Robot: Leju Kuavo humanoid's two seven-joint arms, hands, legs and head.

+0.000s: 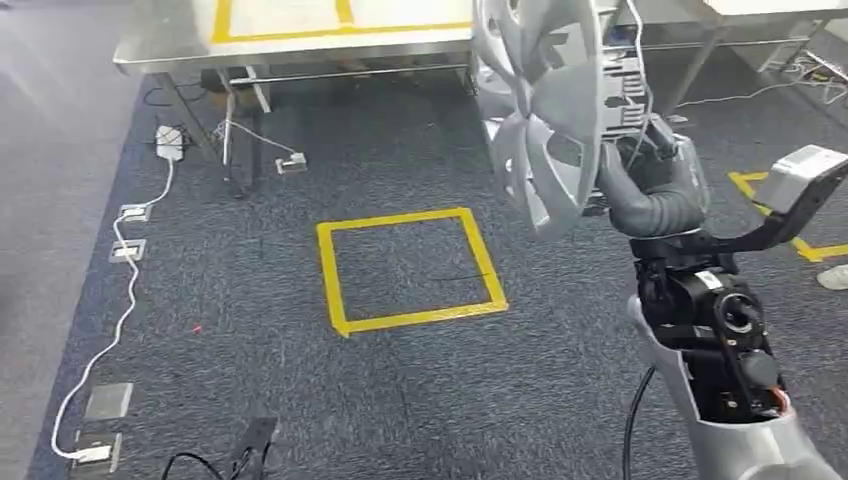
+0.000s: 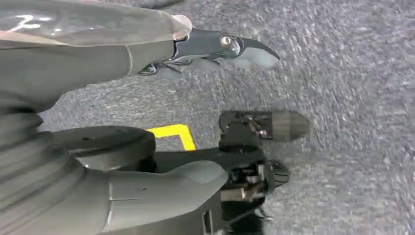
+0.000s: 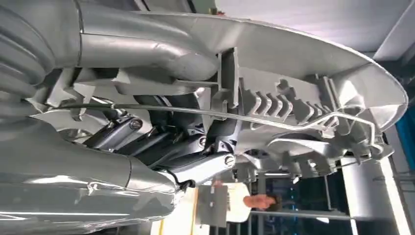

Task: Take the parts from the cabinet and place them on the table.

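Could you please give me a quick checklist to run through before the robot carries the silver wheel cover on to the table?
1. Right robot hand grips the wheel cover: ok.
2. Firmness of that grip at the cover's rim: cannot tell.
3. Cover lifted off the carpet: ok.
4. Left robot hand holds nothing: ok.
5. White cable lies left of the yellow tape square: ok.
6. Free room on the metal table: cannot tell.

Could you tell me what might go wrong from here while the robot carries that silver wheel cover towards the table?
The wheel cover is large, and the right hand grips it at one edge only, so it may swing or slip. It also blocks part of the head view, hiding some of the table. White cables cross the carpet.
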